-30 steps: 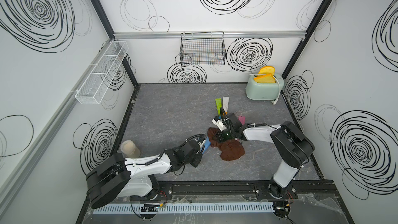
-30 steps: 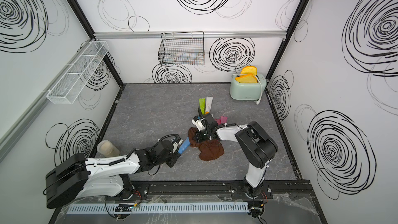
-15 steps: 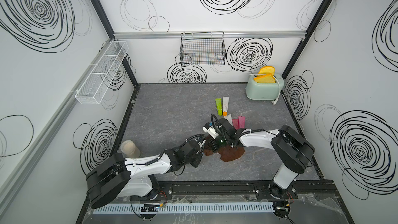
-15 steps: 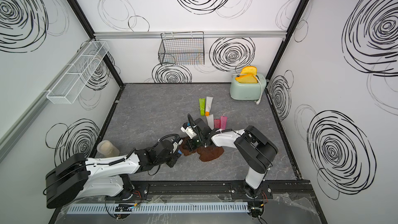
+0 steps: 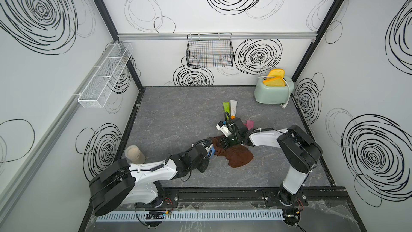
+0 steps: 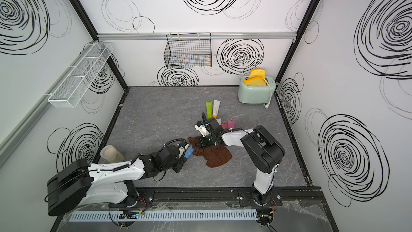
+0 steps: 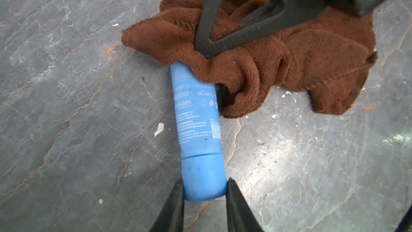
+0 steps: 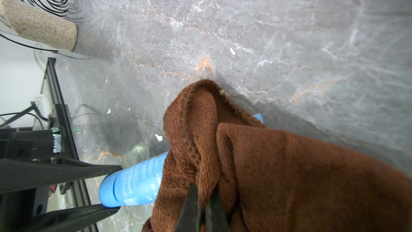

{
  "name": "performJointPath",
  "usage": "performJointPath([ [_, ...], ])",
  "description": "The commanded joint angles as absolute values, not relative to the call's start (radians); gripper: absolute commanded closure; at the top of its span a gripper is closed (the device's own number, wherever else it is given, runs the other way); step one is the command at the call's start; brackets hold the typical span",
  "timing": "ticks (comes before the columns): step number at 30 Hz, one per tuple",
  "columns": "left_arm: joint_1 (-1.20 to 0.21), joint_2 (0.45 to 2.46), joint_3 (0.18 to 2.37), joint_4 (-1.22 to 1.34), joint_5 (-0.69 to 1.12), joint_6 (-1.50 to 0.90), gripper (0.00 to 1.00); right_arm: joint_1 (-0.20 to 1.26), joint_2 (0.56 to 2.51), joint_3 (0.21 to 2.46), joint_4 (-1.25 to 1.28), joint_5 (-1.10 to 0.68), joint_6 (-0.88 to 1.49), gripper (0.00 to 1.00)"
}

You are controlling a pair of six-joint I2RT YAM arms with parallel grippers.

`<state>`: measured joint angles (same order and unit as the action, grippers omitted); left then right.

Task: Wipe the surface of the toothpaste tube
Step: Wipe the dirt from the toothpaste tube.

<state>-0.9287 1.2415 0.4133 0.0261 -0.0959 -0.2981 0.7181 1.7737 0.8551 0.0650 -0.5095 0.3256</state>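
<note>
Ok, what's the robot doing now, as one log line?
stage: wiping | left gripper: shut on blue toothpaste tube, cap end | right gripper: shut on brown cloth | cloth covers tube's far end

The left arm [image 5: 153, 170] lies low over the bench, stretched from its base at the near left edge toward the middle, its forearm close to level. Its end effector [image 7: 204, 188] is closed partway, the two black fingers [image 7: 174, 208] pressing the capped end of a blue tube [image 7: 196, 112] from either side. The right arm [image 5: 265, 138] rises from its base at the near right edge, folds sharply at the elbow and runs its white forearm toward the middle, with the wrist tipped down. Its end effector [image 8: 204, 194] is closed tight, pinching a fold of brown cloth [image 8: 289, 175]. In both top views the two end effectors are near each other but not touching.
</note>
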Motion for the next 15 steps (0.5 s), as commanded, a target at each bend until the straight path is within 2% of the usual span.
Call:
performJointPath([
  [1,-0.937,1.226,0.437,0.086,-0.075,-0.289,1.00,0.810,1.742,0.818,0.057,-0.525,0.354,1.00],
  [8,-0.937,1.224,0.437,0.087,-0.077,-0.291,1.00,0.926,1.733,0.828,0.114,-0.600,0.418,1.00],
  [11,-0.937,1.222,0.436,0.086,-0.078,-0.290,1.00,0.898,1.744,0.836,0.083,-0.571,0.394,1.00],
  [15,-0.938,1.218,0.435,0.086,-0.076,-0.289,1.00,0.785,1.768,0.846,0.033,-0.506,0.342,1.00],
])
